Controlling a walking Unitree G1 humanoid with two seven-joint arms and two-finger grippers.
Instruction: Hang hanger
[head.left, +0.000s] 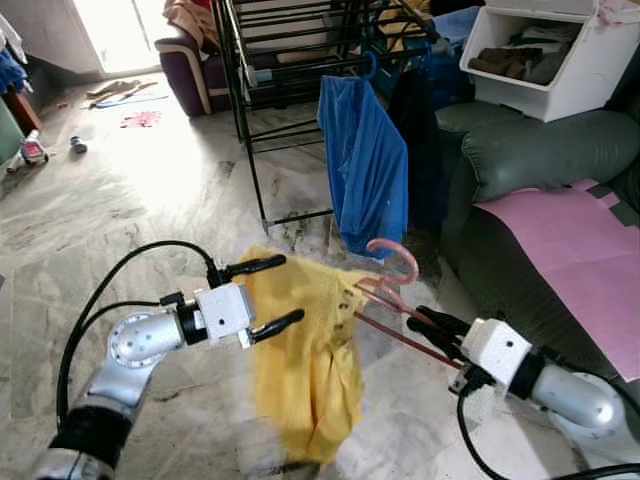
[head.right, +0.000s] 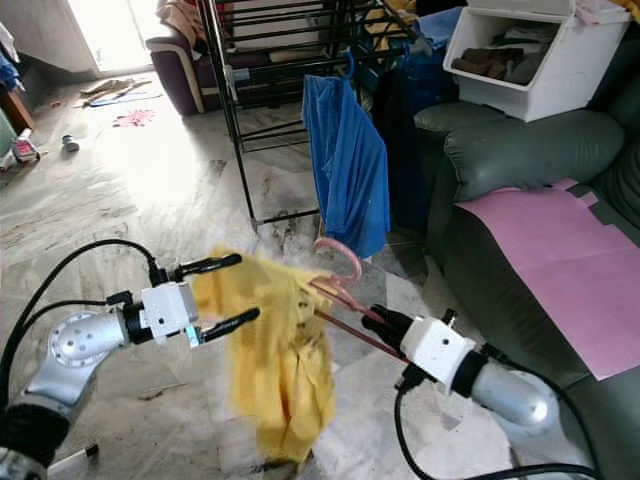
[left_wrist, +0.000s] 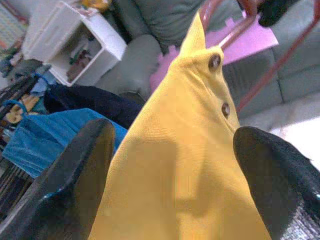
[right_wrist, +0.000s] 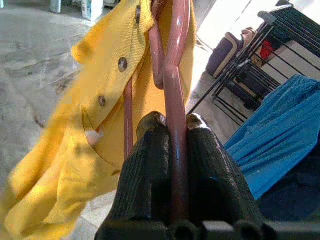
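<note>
right gripper (head.left: 432, 327) clamps the pink hanger (head.left: 392, 283) carrying a yellow shirt (head.left: 305, 360); left gripper (head.left: 272, 293) spread open; white bin (head.left: 545, 60) holds clothes.

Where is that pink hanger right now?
The pink hanger is low in the left eye view, right of centre, clamped in the right gripper, with the yellow shirt on it, just below the blue garment on the rack.
</note>
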